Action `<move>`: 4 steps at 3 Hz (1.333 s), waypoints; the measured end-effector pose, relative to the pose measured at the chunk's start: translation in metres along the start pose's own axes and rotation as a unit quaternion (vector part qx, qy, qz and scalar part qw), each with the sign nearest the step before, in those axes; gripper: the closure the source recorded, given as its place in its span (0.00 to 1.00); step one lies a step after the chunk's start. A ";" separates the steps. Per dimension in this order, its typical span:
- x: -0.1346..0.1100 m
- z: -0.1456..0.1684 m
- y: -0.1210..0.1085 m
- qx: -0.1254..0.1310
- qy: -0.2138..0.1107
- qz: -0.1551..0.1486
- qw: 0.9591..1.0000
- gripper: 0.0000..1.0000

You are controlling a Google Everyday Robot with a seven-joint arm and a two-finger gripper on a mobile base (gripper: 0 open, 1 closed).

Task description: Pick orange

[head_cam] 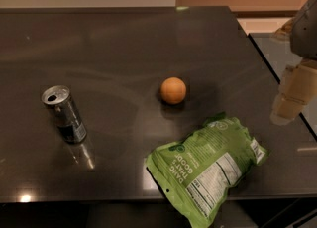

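Well left of the tool (286, 114) at the table (124, 38) edge, the orange (173, 90); tool's state unclear.

A dark glossy table (124, 38) fills most of the scene. The orange (173, 90) sits near its middle, alone, touching nothing. Well to the left stands a dark drink can (64, 114), upright, its silver top facing up. Near and right of the fruit, a green snack bag (210, 167) lies flat, one corner reaching past the table's near edge. The pale gripper (285, 110) hangs at the far right edge, above the table's right side, well apart from the orange.
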State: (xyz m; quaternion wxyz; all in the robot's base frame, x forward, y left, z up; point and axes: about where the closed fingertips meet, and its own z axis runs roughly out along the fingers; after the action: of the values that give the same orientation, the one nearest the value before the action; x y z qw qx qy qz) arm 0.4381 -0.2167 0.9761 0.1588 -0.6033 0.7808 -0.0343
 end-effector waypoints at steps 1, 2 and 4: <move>0.000 0.000 0.000 0.000 0.000 0.000 1.000 0.00; -0.004 0.002 -0.002 -0.001 -0.006 -0.001 1.000 0.00; -0.073 0.039 -0.022 -0.026 -0.080 -0.014 0.996 0.00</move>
State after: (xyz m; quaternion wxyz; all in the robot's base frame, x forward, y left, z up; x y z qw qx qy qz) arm 0.4857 -0.1475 0.9600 0.2046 -0.6188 0.7578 0.0321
